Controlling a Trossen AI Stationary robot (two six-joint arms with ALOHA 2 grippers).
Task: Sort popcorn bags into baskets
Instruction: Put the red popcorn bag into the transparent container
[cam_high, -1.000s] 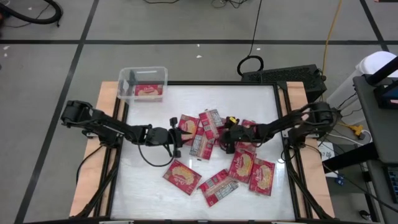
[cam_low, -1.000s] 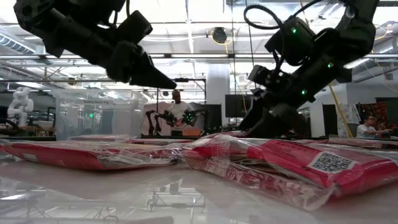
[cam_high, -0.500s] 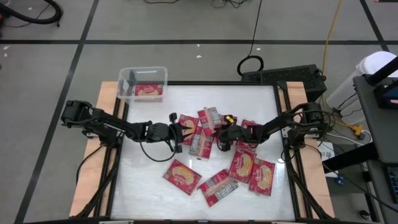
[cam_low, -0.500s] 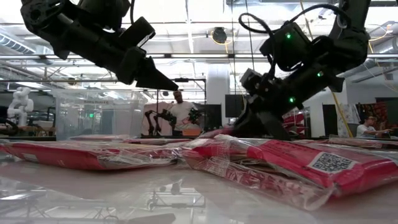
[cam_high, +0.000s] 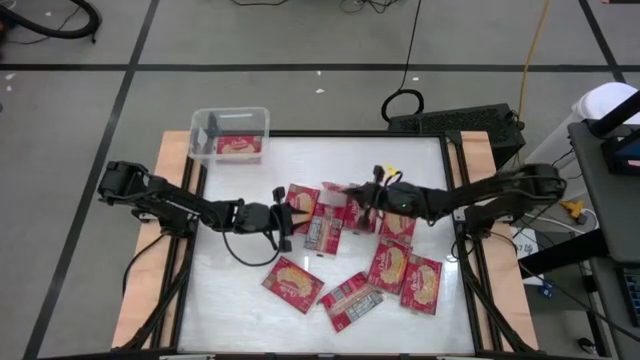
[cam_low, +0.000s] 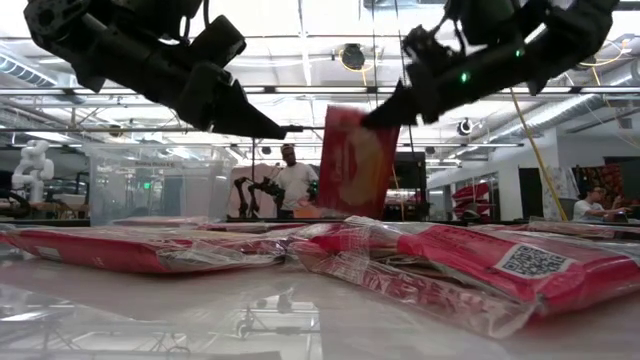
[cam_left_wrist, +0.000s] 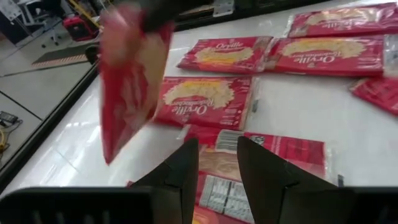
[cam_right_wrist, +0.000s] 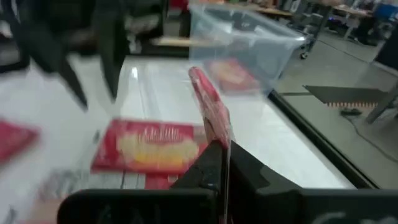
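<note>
My right gripper (cam_low: 388, 112) is shut on one red popcorn bag (cam_low: 354, 165), which hangs upright above the pile near the table's middle (cam_high: 342, 190); the left wrist view shows the same bag (cam_left_wrist: 130, 81). My left gripper (cam_high: 286, 216) hovers open just left of the pile, above a bag (cam_left_wrist: 249, 149), with nothing between its fingers (cam_left_wrist: 186, 171). Several other bags (cam_high: 293, 283) lie flat on the table. The clear basket (cam_high: 230, 132) stands at the far left corner with one bag (cam_high: 238, 146) lying in it. My right gripper pinches the bag's upper corner (cam_low: 380, 116) between its two fingers, which reach in nearly level from the table's right side. In the right wrist view the bag stands edge-on (cam_right_wrist: 211, 118) between the fingers (cam_right_wrist: 245, 171). It hangs upright, clear of the pile.
Loose bags crowd the table's middle and near right (cam_high: 420, 283), some overlapping (cam_high: 322, 230). The white tabletop (cam_high: 240, 310) is bare at the near left and along the far side toward the basket (cam_right_wrist: 249, 37). Wooden strips (cam_high: 170, 160) border the table.
My right gripper has shut on a bag in the pile, risen and rolled somewhat. The bag, flat on the pile before, now hangs upright and clear of the others. My left gripper has stayed where it was.
</note>
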